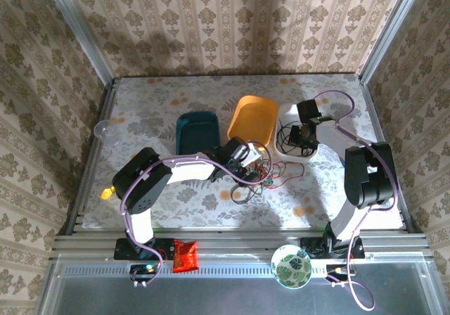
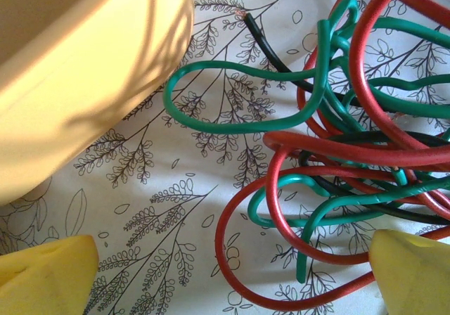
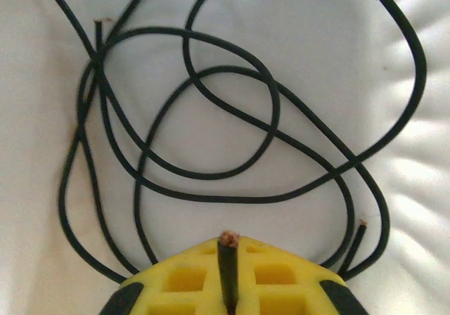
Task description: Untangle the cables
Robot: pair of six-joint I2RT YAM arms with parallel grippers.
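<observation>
White cloth printed with leafy twigs is being shown over the whole counter [image 1: 140, 118]. On it, toward the far side, three containers are being presented in a row: a teal tray [image 1: 195, 129] on the left, an orange bin [image 1: 252, 121] in the middle and a white bin [image 1: 285, 111] on the right.

The left gripper [image 1: 252, 166] is being held low, just in front of the orange bin, and its yellow fingers [image 2: 49, 273] are being held spread wide. Directly under it the tangle is lying on the counter. In it a red cable [image 2: 355, 69] and a green cable [image 2: 232, 126] are being crossed over each other in many loops, and a thin black strand [image 2: 271, 51] is being passed through them. The tangle is near the orange bin but apart from it.

The right gripper [image 1: 306, 129] is being held over the white bin. It is being pressed together on one bare end of the black cable [image 3: 226, 269], whose loose coil is resting alone on the floor of this bin.
</observation>
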